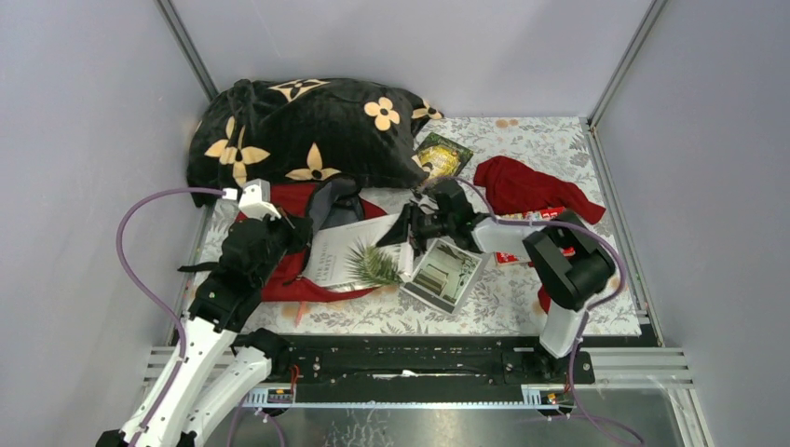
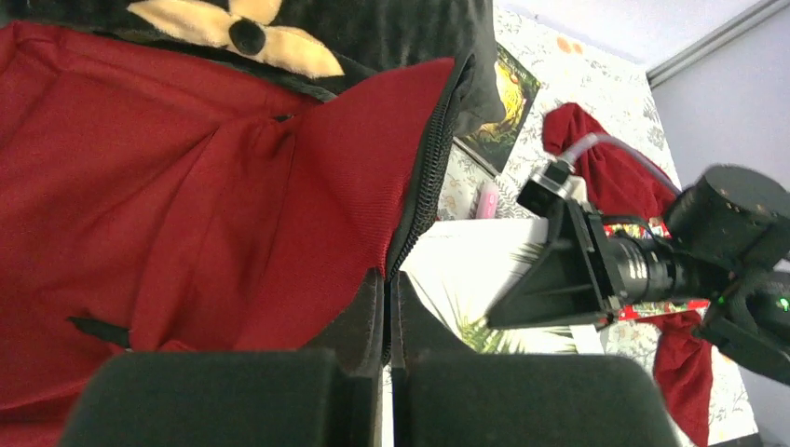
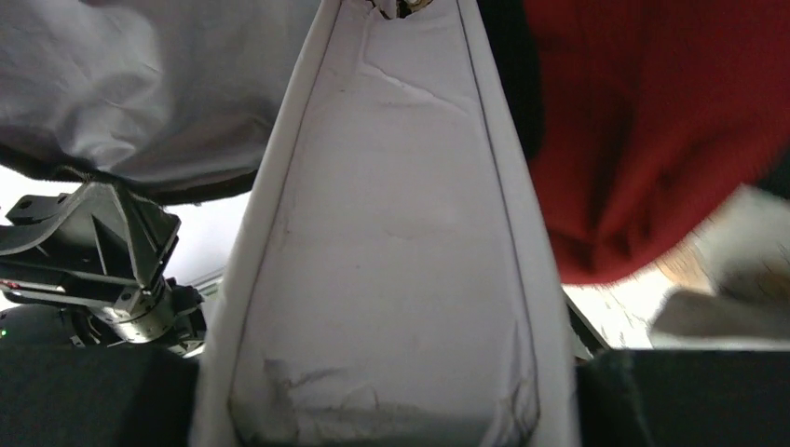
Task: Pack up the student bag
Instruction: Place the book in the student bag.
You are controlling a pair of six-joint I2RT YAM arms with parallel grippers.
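The student bag is dark red and lies at the left, half under a black flowered blanket. My left gripper is shut on the student bag at its black zipper edge, holding the flap up. A white book with a palm leaf on its cover lies partly in the bag's mouth. My right gripper is shut on that book. In the right wrist view the book's white edge fills the gap between my fingers. Grey lining and red bag fabric flank it.
A second book showing a building lies under my right arm. A green book sits by the blanket. A limp red garment lies at the back right. Metal frame rails and grey walls bound the floral mat.
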